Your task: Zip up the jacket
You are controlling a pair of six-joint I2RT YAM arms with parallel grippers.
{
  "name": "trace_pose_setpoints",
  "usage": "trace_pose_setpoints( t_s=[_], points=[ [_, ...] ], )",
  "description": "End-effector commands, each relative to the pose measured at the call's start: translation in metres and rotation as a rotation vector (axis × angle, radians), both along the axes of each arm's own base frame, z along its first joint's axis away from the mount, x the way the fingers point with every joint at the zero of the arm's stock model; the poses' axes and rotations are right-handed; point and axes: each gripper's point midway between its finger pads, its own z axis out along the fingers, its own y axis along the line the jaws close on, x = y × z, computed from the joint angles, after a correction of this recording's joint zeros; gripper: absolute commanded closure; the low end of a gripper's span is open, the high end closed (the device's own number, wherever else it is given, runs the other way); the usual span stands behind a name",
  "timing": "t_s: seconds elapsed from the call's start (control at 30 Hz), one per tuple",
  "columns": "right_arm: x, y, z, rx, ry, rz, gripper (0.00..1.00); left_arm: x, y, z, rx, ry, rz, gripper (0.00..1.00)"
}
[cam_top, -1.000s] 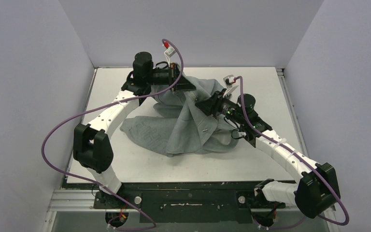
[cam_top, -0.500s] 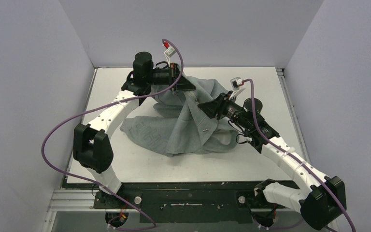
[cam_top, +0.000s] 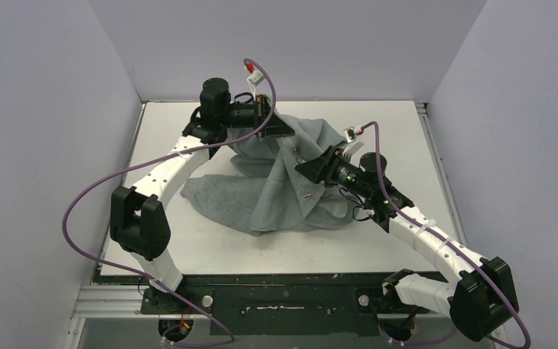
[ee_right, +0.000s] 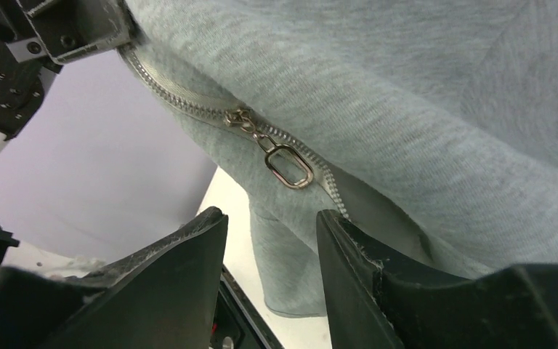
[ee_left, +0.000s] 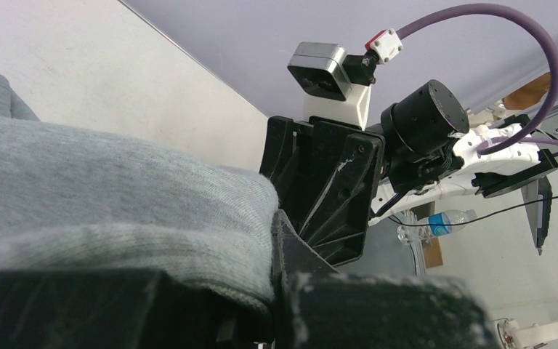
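Grips the jacket [cam_top: 283, 182] by a raised edge in closed left jaws, the rest slumped on the worktop [cam_top: 189, 247]. Faces the zipper pull [ee_right: 288, 166] with right jaws parted and empty, ring just ahead of the gap, zipper teeth [ee_right: 182, 102] slanting up-left toward the left jaws

You have a white table [cam_top: 189, 251] boxed in by pale lavender walls [cam_top: 43, 109] on the left, far and right. A black plate [cam_top: 283, 291] runs along its near edge. A blue-labelled clear water bottle [ee_left: 436, 224] shows off-table in your left wrist view.
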Motion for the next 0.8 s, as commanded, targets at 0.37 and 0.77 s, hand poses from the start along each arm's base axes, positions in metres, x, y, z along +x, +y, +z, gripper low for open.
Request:
trace_pose_setpoints(
  t_s=[0.37,0.77],
  points=[
    [0.02,0.015,0.032,0.149,-0.064,0.027,0.52,-0.016,0.007,0.061,-0.072,-0.19,-0.001,1.0],
    [0.031,0.008,0.026,0.181,-0.036,-0.038,0.56,-0.018,0.007,0.064,-0.077,-0.192,-0.006,1.0]
  ],
)
